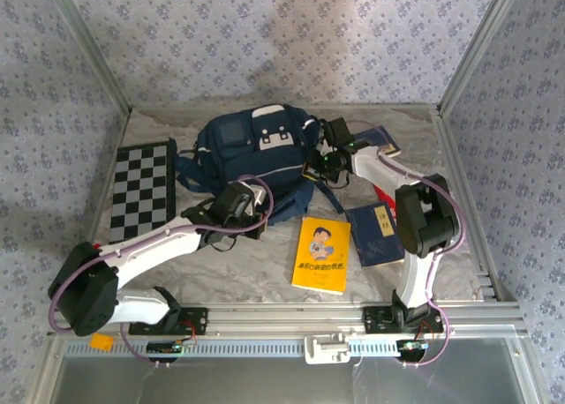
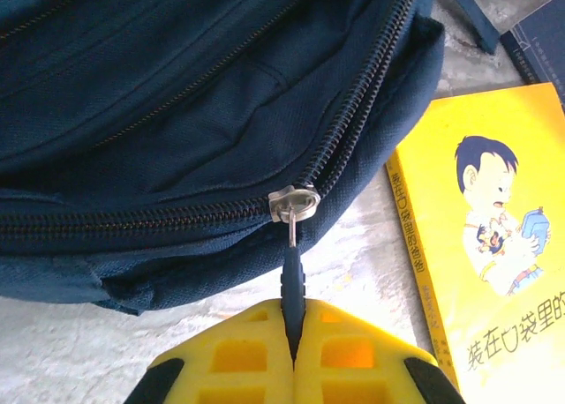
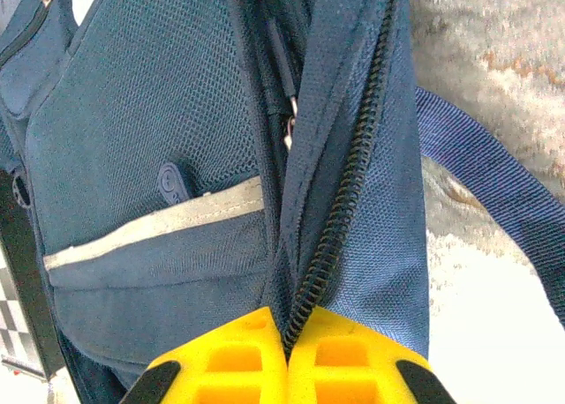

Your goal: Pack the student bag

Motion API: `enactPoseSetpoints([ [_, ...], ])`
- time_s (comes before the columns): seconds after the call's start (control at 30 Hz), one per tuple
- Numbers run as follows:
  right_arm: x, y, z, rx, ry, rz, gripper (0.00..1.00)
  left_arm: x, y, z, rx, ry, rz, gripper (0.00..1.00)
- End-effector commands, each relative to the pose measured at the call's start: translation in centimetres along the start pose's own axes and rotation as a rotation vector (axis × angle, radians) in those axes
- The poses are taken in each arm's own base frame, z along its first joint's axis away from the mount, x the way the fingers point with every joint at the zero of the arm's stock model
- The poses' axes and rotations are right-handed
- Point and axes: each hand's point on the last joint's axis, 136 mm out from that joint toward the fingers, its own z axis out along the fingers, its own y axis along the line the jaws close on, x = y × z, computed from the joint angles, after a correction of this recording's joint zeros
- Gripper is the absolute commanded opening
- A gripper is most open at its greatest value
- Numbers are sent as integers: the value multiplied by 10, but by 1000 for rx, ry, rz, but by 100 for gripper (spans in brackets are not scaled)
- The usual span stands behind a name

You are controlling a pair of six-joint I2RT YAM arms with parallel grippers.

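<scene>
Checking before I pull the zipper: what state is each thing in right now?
left gripper: shut on the zipper pull
right gripper: shut on the student bag, at its zipper edge
student bag: lying down, zipper closed beside the pull
yellow book: closed, flat, outside the bag
blue book: closed, flat, outside the bag
checkerboard: lying flat

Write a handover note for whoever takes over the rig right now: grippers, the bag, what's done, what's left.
The left gripper is shut on the zipper pull at the near edge of the student bag.
The right gripper is shut on the bag's fabric edge beside the zipper teeth.
The yellow book and blue book lie on the table, outside the bag; the checkerboard lies to its left.
Done: both grips set.
Left: run the zip open, then load the items.
</scene>
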Motion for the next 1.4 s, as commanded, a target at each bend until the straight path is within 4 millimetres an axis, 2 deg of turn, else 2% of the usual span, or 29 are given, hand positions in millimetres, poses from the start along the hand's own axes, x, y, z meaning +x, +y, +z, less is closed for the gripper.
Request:
enactPoseSetpoints([
  [0.0,-33,6,-14,17,-90,-102,14,-10,-15,6,53,7,-16,0],
  [0.13,-20,13,-32,5,-80,-128,44,-29,-14,12,13,-31,-23,0],
  [0.27,11,6,-52,10,-61,-62,62,-37,-15,13,11,-51,-25,0],
  [0.33,33,4,-52,3,-30,-17,66,-39,-16,13,14,-56,-26,0],
  [0.4,53,10,-51,-28,7,5,69,-41,-18,13,21,-61,-26,0],
  [0.5,83,14,-41,-35,43,32,74,-41,-19,12,24,-62,-27,0],
  [0.57,96,18,-32,-33,61,58,77,-41,-19,13,27,-59,-26,0],
  [0.7,103,23,-9,-60,78,125,80,-41,-21,12,38,-62,-32,0],
  [0.83,93,27,7,-55,35,166,80,-41,-23,12,45,-56,-27,0],
  [0.93,85,25,19,-49,13,187,77,-40,-23,12,46,-51,-23,0],
  [1.0,84,22,27,-40,18,193,70,-40,-22,11,44,-54,-20,0],
  [1.1,85,18,33,-23,23,190,54,-39,-21,11,37,-46,-12,0],
  [1.2,84,16,29,-20,16,180,34,-38,-19,8,21,-42,-3,0],
  [1.27,80,13,23,-19,4,175,20,-36,-15,6,6,-43,5,0],
  [1.37,71,17,10,-65,-24,158,5,-33,-9,1,-19,-47,18,0],
])
